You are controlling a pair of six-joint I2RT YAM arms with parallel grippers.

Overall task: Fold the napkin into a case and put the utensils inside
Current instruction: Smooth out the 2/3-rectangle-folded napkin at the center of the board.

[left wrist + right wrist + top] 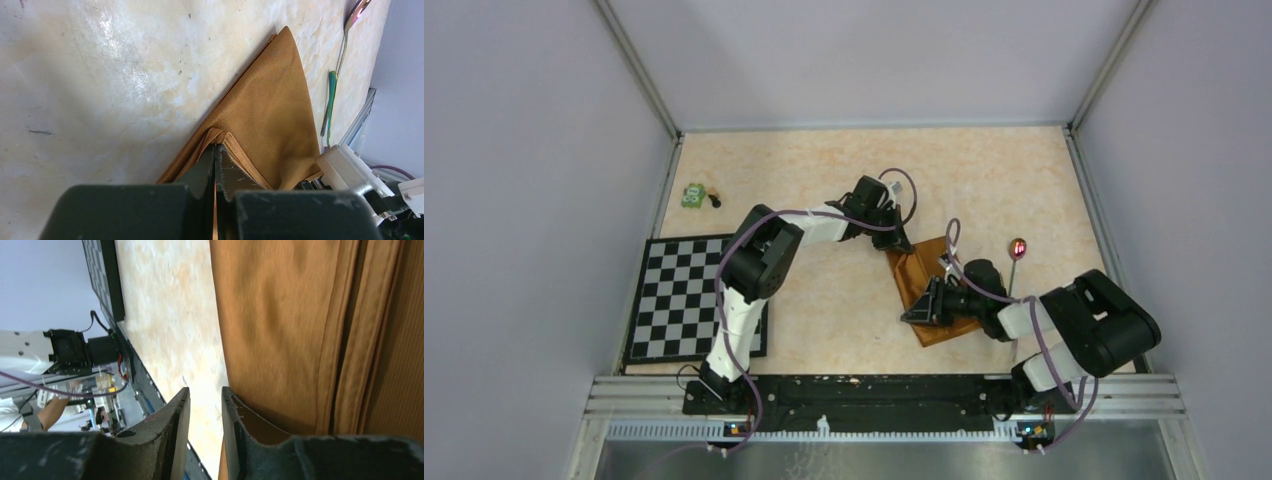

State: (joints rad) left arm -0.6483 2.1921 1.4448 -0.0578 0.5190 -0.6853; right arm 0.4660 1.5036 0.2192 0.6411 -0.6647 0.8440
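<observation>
The rust-orange napkin lies folded into a slanted rectangle right of the table's middle. My left gripper is at its far corner, and in the left wrist view it is shut on the napkin's hemmed edge, with a sliver of cloth between the fingers. My right gripper is low at the napkin's near left edge. Its jaws stand slightly apart with bare table showing between them, and the napkin's folds lie just beside one finger. The utensils lie right of the napkin, thin handles toward me.
A black-and-white checkered mat lies at the left near edge. A small green toy sits at the far left beside a small black piece. Grey walls enclose the table on three sides; the metal rail carrying the arms runs along the near edge.
</observation>
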